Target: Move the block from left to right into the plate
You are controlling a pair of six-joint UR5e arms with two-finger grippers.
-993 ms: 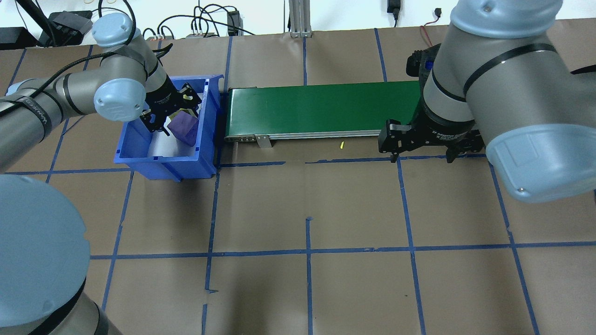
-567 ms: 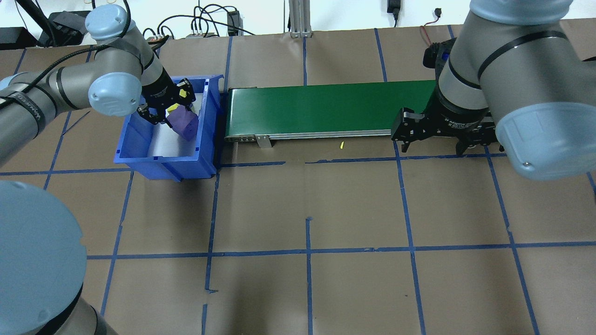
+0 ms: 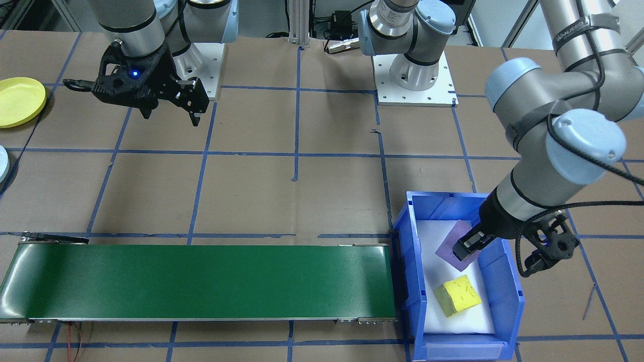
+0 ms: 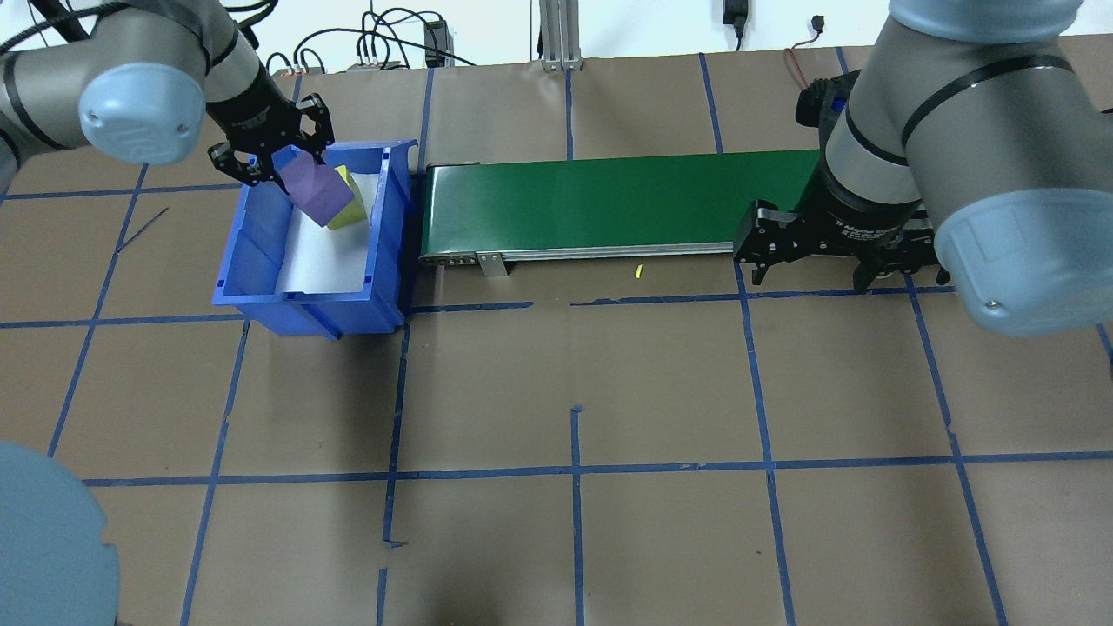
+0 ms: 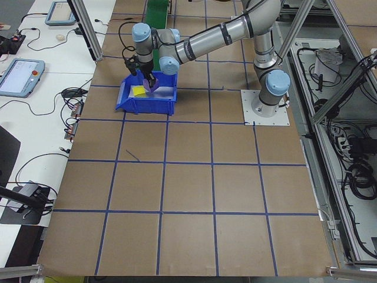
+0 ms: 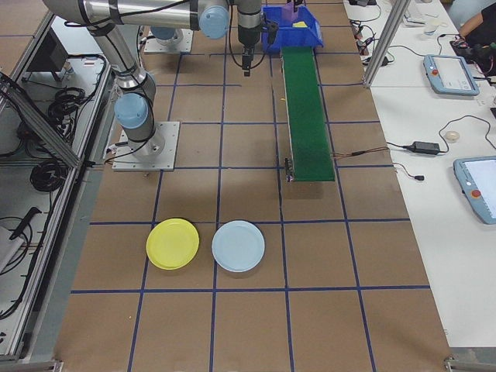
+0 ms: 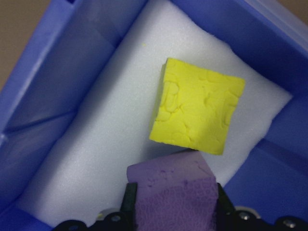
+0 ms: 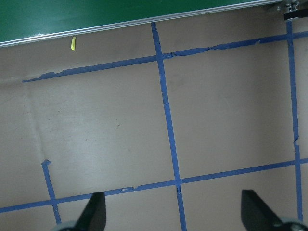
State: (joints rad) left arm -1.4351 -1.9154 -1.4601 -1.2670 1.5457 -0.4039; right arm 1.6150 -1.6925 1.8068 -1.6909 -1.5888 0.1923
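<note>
Left hand (image 4: 276, 162) grips purple block (image 4: 311, 190) — above bin (image 4: 261, 261).

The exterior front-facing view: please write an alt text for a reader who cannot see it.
The left gripper holds a purple block above a blue bin, where a yellow block lies on white padding. A green conveyor belt runs from the bin toward the view's left. The right gripper hangs open over the brown table, with a yellow plate at the left edge.
</note>
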